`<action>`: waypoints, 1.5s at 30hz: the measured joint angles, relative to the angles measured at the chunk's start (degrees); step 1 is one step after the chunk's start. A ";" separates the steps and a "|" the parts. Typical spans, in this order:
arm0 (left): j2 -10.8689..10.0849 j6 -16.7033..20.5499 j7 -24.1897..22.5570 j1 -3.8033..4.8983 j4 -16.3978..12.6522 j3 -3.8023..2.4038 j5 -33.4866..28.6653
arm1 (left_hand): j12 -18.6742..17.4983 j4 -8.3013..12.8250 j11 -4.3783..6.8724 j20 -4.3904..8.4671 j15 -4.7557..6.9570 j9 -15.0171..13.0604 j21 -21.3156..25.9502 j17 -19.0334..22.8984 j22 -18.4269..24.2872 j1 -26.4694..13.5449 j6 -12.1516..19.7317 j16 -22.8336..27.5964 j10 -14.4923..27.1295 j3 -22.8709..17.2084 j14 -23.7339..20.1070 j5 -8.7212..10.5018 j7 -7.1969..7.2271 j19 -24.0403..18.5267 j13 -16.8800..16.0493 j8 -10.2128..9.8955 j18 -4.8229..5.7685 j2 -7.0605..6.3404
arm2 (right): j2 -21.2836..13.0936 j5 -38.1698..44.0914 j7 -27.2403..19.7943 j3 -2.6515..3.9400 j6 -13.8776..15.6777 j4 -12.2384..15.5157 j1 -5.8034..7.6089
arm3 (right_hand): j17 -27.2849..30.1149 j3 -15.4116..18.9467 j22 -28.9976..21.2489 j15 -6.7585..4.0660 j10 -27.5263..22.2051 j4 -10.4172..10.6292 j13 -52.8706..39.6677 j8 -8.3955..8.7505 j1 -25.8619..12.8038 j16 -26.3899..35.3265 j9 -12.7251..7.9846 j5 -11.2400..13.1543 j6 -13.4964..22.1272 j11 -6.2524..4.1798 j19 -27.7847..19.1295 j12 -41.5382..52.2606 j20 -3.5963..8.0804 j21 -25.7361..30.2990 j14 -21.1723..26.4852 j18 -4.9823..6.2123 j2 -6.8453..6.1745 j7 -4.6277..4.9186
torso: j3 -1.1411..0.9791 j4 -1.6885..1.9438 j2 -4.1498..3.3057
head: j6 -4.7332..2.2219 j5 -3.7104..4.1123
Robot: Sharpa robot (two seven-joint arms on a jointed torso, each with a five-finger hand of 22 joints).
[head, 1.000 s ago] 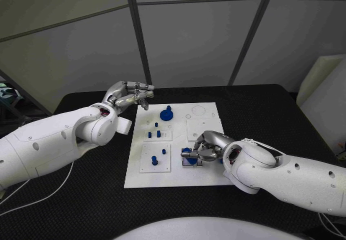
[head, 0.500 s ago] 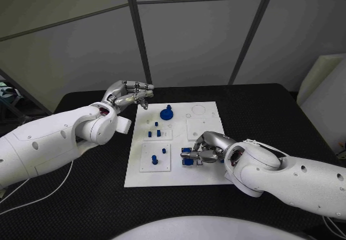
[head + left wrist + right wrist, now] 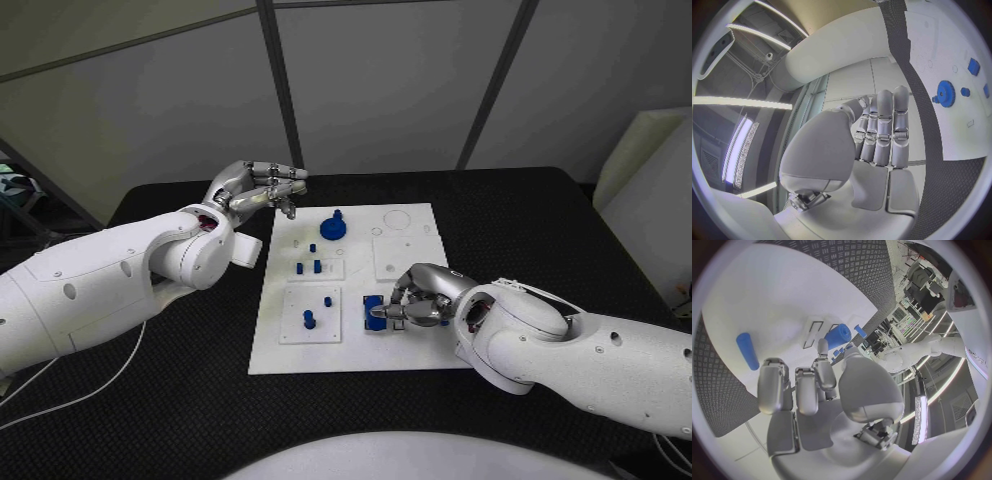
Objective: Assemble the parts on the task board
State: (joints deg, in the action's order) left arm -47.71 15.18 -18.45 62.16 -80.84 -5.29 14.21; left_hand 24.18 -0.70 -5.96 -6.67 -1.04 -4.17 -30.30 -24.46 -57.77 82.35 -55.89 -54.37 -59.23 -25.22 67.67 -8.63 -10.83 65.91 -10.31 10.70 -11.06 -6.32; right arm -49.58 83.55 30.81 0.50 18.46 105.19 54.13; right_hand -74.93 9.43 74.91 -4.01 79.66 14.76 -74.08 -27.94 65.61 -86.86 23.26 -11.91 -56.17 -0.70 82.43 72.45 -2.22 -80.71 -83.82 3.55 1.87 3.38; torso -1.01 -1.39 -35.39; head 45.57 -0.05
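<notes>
Right hand [image 3: 411, 305] has shifted slightly over the last second, fingers curled on a blue part [image 3: 376, 311] at the task board [image 3: 411, 355] near edge; seating underway, probably. Beyond it, pegs [image 3: 307, 320] unmoved. Farthest, left hand [image 3: 257, 188] unchanged, part open, holding nothing.

Parts [image 3: 310, 267] stand on the task board [image 3: 411, 218], mid-table [image 3: 577, 225].

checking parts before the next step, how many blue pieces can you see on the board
About 7: a gear at the far end, three pegs below it, two pegs on the near-left plate, and one piece at the right hand. That hand may hide more.
</notes>
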 measured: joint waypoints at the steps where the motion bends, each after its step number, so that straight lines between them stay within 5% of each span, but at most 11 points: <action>1: -0.01 -0.01 0.01 0.00 0.00 0.00 0.00 | 0.00 0.00 0.00 0.00 0.00 0.00 0.00 0.00 0.00 0.00 0.00 0.00 0.00 0.00 0.00 0.00 0.00 0.00 0.00 0.00 0.00 0.00 | 0.00 0.08 -0.01 0.00 -0.08 0.00 0.00 | 0.00 -0.11 0.00 0.00 0.21 -0.18 -0.10 0.00 1.03 0.00 0.05 0.32 0.00 -0.03 0.00 0.00 0.00 0.00 0.00 0.00 0.09 0.00 | 0.00 0.02 -0.01 | -0.01 -0.06; 19: -0.01 -0.15 0.18 0.00 0.07 0.00 0.00 | 0.22 0.00 0.00 0.00 -0.19 0.00 0.00 0.05 0.00 0.00 0.00 0.00 -0.01 0.00 -0.19 0.00 0.00 0.00 0.00 0.00 0.00 0.00 | 0.04 0.95 -0.40 0.01 -0.23 -0.01 0.02 | 0.01 0.49 0.00 -0.21 0.62 -0.30 -0.70 0.00 3.93 -0.22 0.34 -0.26 -0.21 -0.21 0.20 0.56 0.20 -0.48 -0.22 0.01 0.28 -0.21 | 0.00 -0.04 -0.09 | 0.20 -0.23; 45: 0.16 -0.32 0.36 0.00 0.16 0.00 0.00 | 0.21 0.00 -0.32 0.00 -0.19 -0.01 0.00 0.04 0.00 0.00 0.00 0.00 0.15 0.00 -0.19 0.00 0.00 0.00 0.00 0.00 0.00 0.00 | 3.65 1.04 -2.20 0.12 2.60 -4.20 0.08 | 0.02 -0.19 -0.01 -0.71 1.73 -2.10 -1.35 -1.02 10.65 -0.94 1.23 1.28 -1.87 -0.33 1.23 2.91 0.81 -1.56 -0.10 0.00 2.91 -1.22 | -0.03 0.02 -0.12 | 0.49 -0.59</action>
State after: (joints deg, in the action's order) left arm -47.55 14.87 -18.10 62.16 -80.68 -5.29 14.21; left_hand 24.39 -0.70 -6.28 -6.67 -1.23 -4.17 -30.30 -24.42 -57.77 82.35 -55.89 -54.37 -59.08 -25.22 67.48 -8.63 -10.83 65.91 -10.31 10.70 -11.06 -6.32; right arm -45.93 84.59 28.61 0.63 21.06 100.99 54.22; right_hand -74.91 9.24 74.91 -4.72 81.39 12.66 -75.44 -28.96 76.26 -87.80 24.48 -10.63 -58.04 -1.03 83.65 75.36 -1.41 -82.26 -83.92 3.55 4.78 2.16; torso -1.04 -1.37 -35.51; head 46.05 -0.64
